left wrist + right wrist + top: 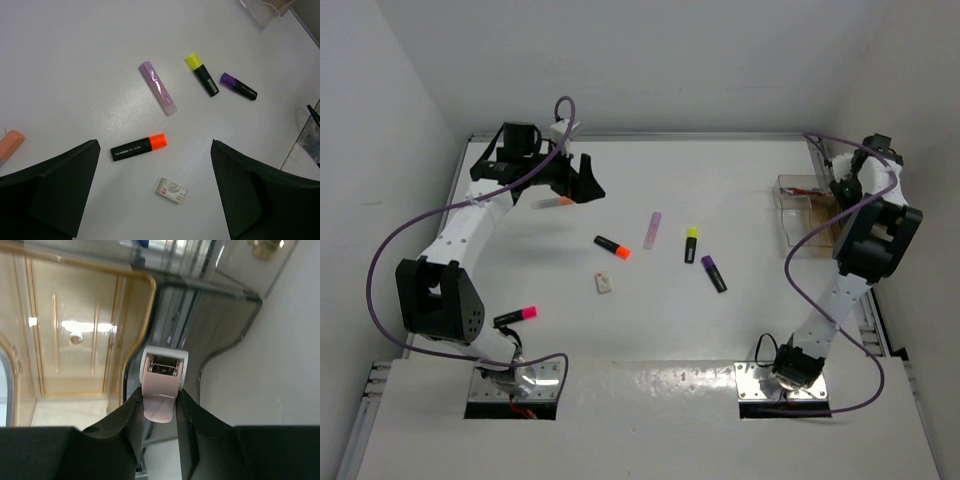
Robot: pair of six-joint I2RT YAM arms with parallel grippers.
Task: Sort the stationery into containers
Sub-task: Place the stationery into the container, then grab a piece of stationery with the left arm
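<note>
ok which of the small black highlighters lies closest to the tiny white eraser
The orange-capped black highlighter, right beside the white eraser; the yellow-capped one and purple-capped one lie farther right, the pink-capped one off by the left arm.

No legible text; only unreadable print on orange-capped highlighter and eraser.

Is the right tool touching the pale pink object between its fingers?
Touching. The right wrist view shows both fingers of the right tool pressed against the pale pink object, with no gap.
</note>
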